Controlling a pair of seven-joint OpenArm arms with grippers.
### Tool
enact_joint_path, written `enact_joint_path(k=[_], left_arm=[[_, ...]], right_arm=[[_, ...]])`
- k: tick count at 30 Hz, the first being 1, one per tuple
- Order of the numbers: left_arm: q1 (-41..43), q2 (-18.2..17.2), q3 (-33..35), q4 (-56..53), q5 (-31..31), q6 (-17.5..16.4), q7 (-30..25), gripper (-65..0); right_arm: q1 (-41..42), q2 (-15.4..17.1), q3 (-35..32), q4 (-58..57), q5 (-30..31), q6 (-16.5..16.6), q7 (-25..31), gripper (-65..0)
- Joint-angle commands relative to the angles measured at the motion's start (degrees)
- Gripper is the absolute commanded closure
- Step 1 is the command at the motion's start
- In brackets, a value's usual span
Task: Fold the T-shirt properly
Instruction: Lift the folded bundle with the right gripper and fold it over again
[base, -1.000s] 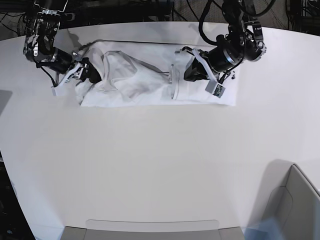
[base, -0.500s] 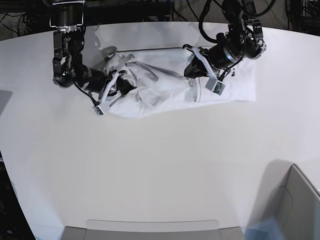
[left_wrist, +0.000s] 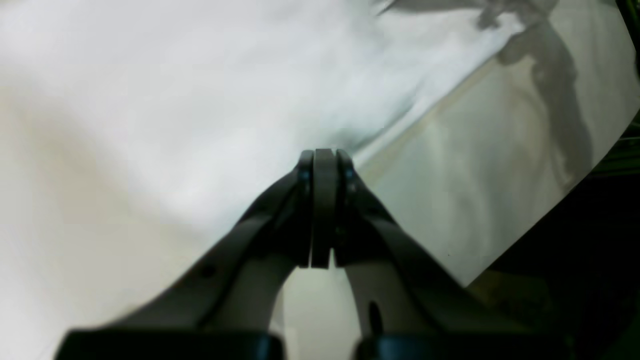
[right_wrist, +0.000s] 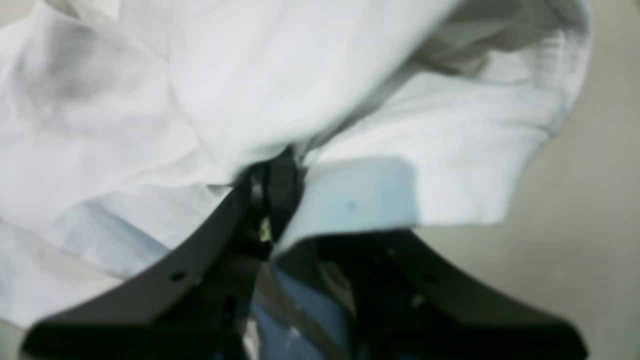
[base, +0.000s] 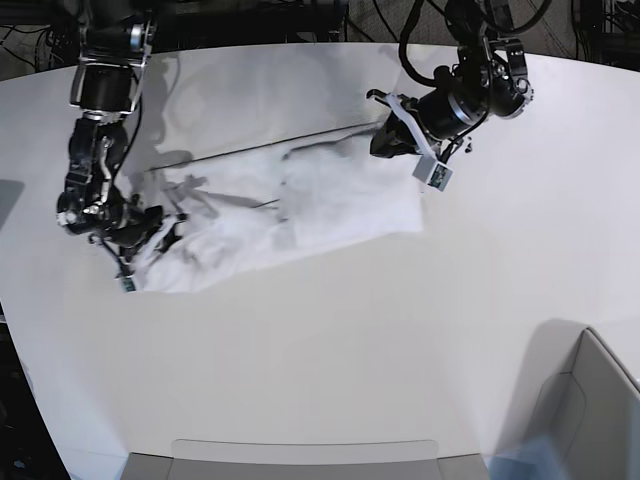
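- Two arms share the T-shirt (base: 290, 205) in the base view: it lies stretched on the white bench (base: 330, 360), its long axis running from lower left up to upper right. The right gripper (base: 135, 245) sits at the lower-left end and the left gripper (base: 392, 140) at the upper-right end, so each arm is at its own end of the cloth, with the fabric lying between them. Any coming fold turns on that slanted axis.
- Left wrist view: the left gripper (left_wrist: 324, 165) has its fingers (left_wrist: 305, 172) clenched flat together. White cloth (left_wrist: 200, 100) fills the space ahead and to one side, and the bare bench (left_wrist: 490, 165) shows on the other. The picture is soft, so I judge rather than see that nothing is pinched at the tips.
- Right wrist view: the right gripper (right_wrist: 275, 170) has its fingers (right_wrist: 257, 192) nearly together, grasping a bunched fold of the shirt (right_wrist: 200, 90), with a hemmed, sleeve-like flap (right_wrist: 450, 150) draped over the far finger.
- Against the base picture of half a second ago, the right arm has swung down and outward, dragging its end toward the bench's near-left side. The whole shirt has been dragged along that way, and the left arm has hardly moved.
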Motion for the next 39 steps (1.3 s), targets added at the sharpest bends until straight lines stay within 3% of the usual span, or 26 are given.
enact_joint_path(k=[1,6,10,12,15,23,26,39], left_arm=[[-0.2,0.1,-0.1,1.1,-1.2,-0.1,-1.0,0.0],[0.5,0.1,-0.1,1.1,-1.1,-0.1,-1.0,0.0],[1.4,0.1,-0.1,1.1,-1.1,-0.1,-1.0,0.0],[1.4,0.1,-0.1,1.1,-1.1,-0.1,-1.0,0.0],[2.1,0.1,-0.1,1.1,-1.1,-0.1,-1.0,0.0],[3.1,-0.6,-0.1,1.1,-1.1,-0.1,-1.0,0.0],[3.1,-1.5,-0.1,1.1,-1.1,-0.1,-1.0,0.0],[3.1,-1.5,-0.2,0.9,-1.1,-0.1,-1.0,0.0]], right_arm=[[1.7,1.6,0.3,0.9,1.0,-0.7,2.1,0.0],[1.6,7.5,0.0,5.2,0.9,-8.0,2.8,0.0],[1.0,8.5,-4.9,13.8,-0.2,-12.3,1.7,0.0],[1.4,8.0,-9.7,19.0,-3.1,-14.3,-3.4,0.0],[1.7,4.6,-18.2,25.9,-8.3,-16.1,-8.0,0.0],[2.3,-7.2,-31.2,26.2,-26.4,-16.7,-7.9,0.0],[2.7,-10.2,-34.9,23.1,-31.0,-16.7,-7.9,0.0],[3.5,-16.1,-36.5,16.0,-32.9,-16.7,-4.3,0.0]])
